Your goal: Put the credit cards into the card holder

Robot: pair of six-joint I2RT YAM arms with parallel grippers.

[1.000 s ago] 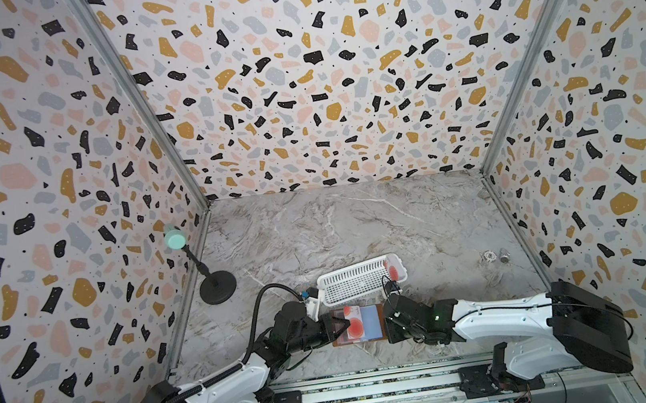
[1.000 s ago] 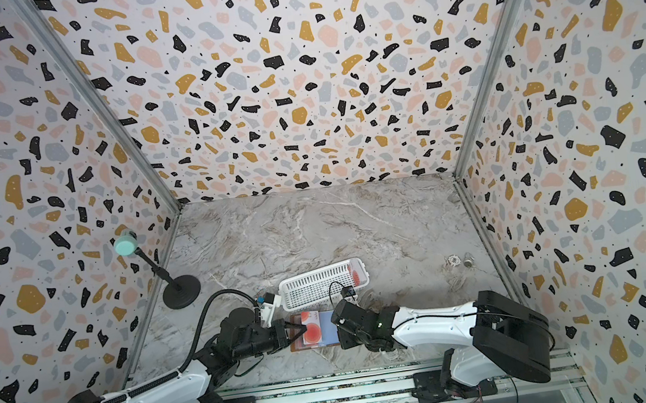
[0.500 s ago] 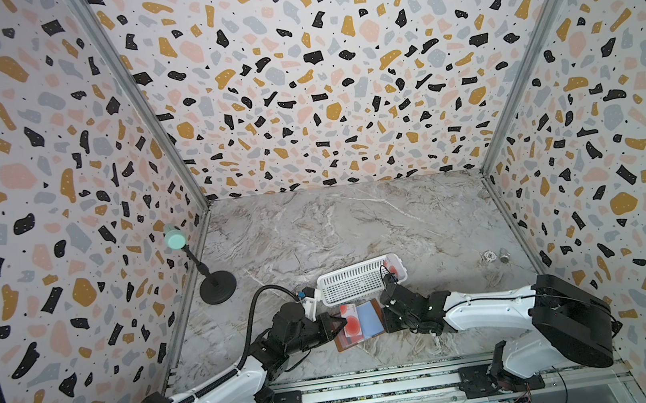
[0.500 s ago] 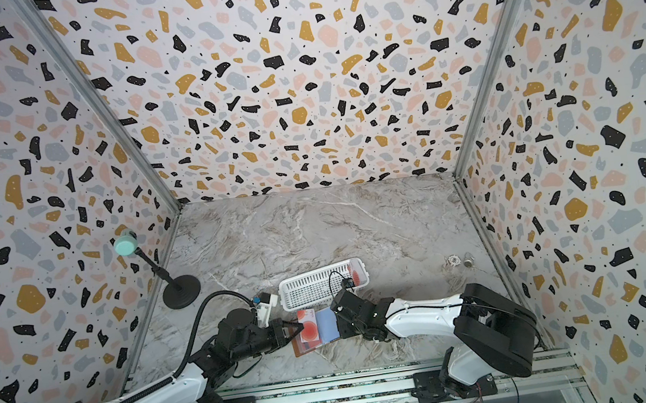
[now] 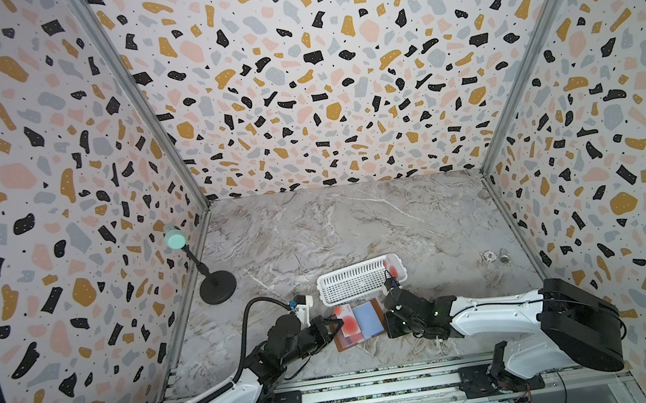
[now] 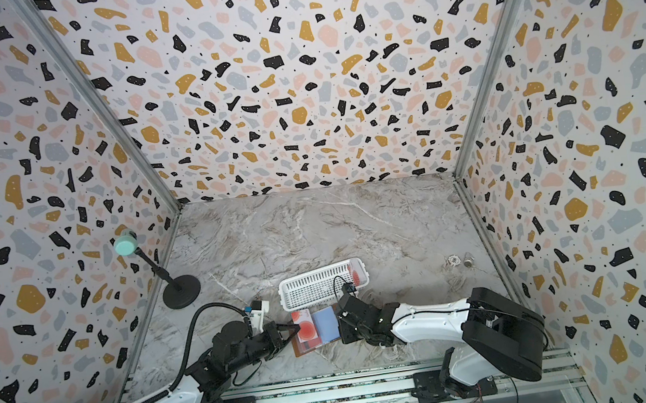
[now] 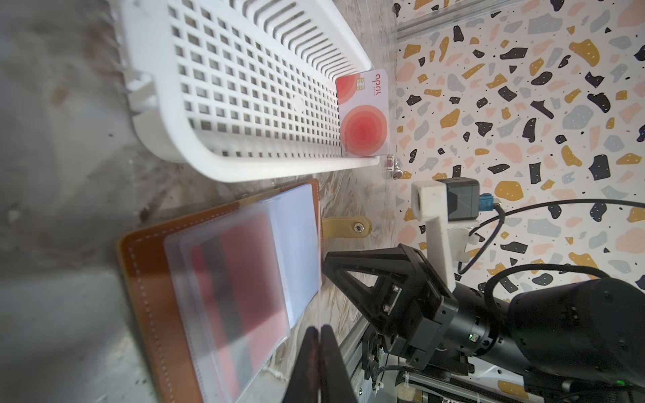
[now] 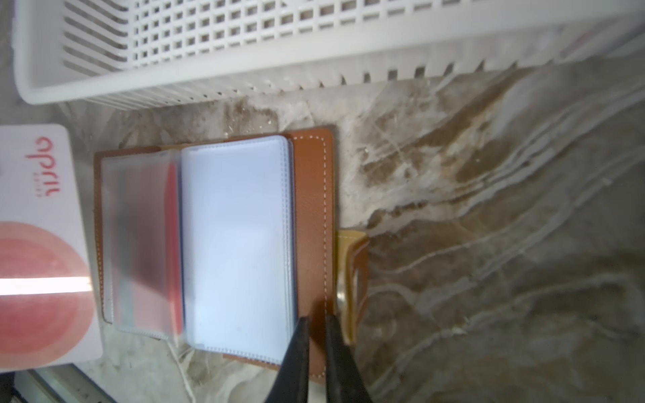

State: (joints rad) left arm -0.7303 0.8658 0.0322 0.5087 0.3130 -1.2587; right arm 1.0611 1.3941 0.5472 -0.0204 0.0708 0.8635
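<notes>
- The left hand (image 5: 338, 324) was closed on the edge of a credit card (image 5: 350, 324) and appeared to hold it slightly raised over the near page of the card holder. The pinch was at the card's very edge, so the card could swivel or slip out if its leading edge snagged.
- The card holder (image 5: 368, 319) lay open on the tabletop (image 5: 316, 228), just in front of a white slotted basket (image 5: 348, 287).
- Its frosted sleeve (image 8: 139, 244) on the left hand's side showed red through the plastic, probably a card inside. Pushing the held card at that same pocket would likely jam or buckle it.
- The pale blue sleeve (image 8: 237, 237) beside it looked empty. Its mouth lay flat, so the card might skate over the top rather than enter.
- The right hand (image 8: 317, 322) had its fingers drawn almost together and gripped nothing. Its tips were over the leather cover beside the snap tab (image 7: 345, 226), seemingly resting on it. If it was pinning the cover and shifted, the holder could slide away from the push or start to fold shut.
- A second credit card (image 7: 363, 118) leaned inside the basket's right end, near the right arm. A careless reach for it could drag or tip the light basket.
</notes>
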